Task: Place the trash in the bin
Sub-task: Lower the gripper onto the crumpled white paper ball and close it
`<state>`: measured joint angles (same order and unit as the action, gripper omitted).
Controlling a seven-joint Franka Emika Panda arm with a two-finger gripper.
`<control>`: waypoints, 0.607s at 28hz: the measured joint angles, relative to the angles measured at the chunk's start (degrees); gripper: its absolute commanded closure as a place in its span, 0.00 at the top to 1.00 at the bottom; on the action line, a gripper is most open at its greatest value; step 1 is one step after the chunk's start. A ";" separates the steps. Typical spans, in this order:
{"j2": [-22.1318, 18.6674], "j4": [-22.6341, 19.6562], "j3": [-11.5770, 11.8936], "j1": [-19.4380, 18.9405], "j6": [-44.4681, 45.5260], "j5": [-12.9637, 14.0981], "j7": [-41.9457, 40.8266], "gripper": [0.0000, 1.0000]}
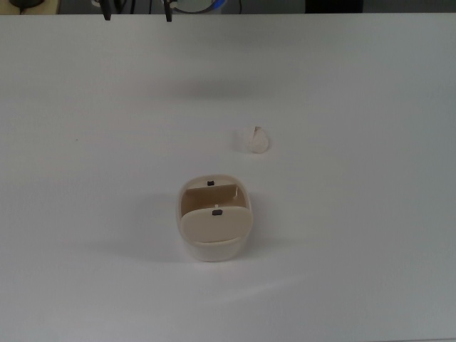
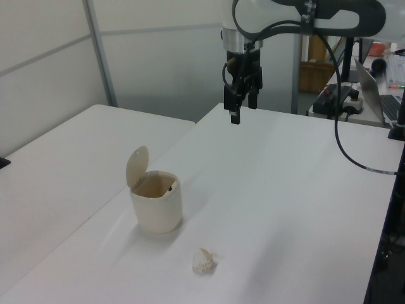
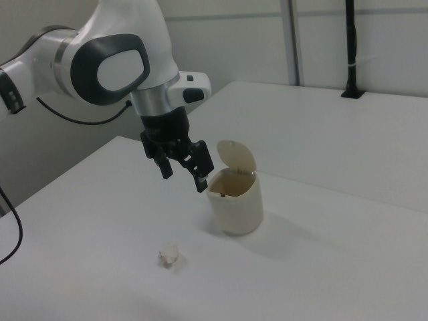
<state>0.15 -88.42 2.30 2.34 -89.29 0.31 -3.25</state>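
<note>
Lying crumpled beside the smooth rounded bin [image 1: 214,226], trash [image 1: 255,139]; tool [image 3: 181,175] spread, empty

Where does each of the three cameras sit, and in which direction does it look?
Top view: overhead, looking straight down at the table, bin and trash; only the gripper tips show, at the upper edge.
Left view: beside the table, looking along it toward the arm; gripper hangs open, high.
Right view: opposite side, arm close; gripper high, away from the bin.
All three share bin and trash.
</note>
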 measured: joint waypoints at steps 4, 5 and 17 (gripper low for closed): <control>0.08 -0.01 -0.18 -0.17 0.01 0.01 0.11 1.00; 0.15 -0.02 -0.29 -0.32 0.01 0.01 0.12 1.00; 3.99 -1.41 -1.01 -5.77 -0.57 -0.10 -4.51 1.00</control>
<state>4.14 -89.83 1.29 -3.44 -89.86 0.22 -7.76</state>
